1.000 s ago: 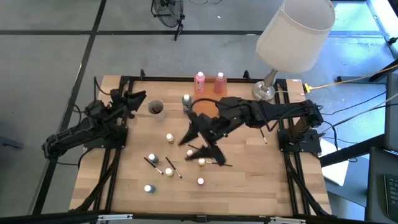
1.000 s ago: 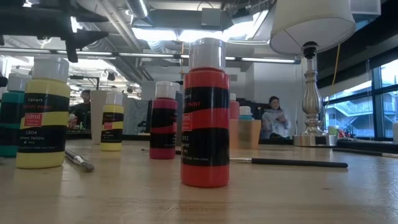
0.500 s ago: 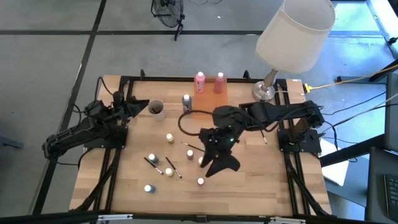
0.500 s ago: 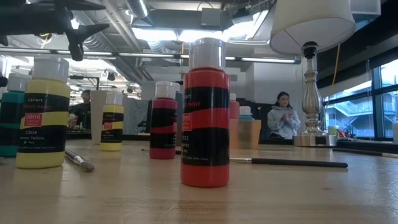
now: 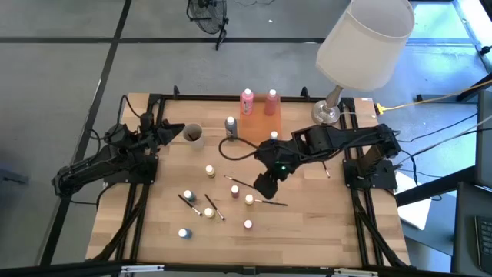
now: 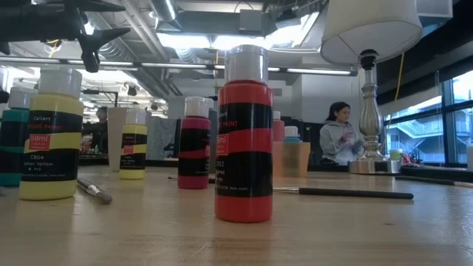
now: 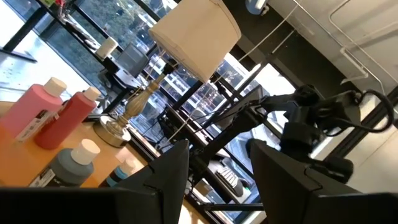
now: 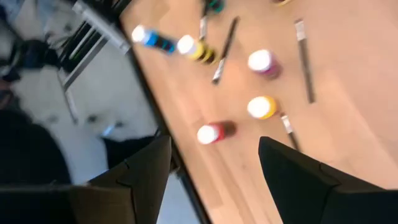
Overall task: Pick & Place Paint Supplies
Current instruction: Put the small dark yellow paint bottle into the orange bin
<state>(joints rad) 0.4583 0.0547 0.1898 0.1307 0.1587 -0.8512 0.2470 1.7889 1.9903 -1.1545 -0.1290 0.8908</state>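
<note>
Red bottle [image 6: 244, 133] marked "PAINT", yellow bottle [image 6: 50, 137] marked "59ml", lamp [image 6: 367, 89] behind, right pincer [image 5: 265, 185] spread over the surface [image 5: 307, 223], left pincer [image 5: 171, 131] spread, empty

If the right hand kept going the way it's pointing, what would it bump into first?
Probably the red paint bottle: it sits between the right hand's open fingers in that hand's own camera view. Depth is unclear, and a yellow bottle stands nearby.
</note>
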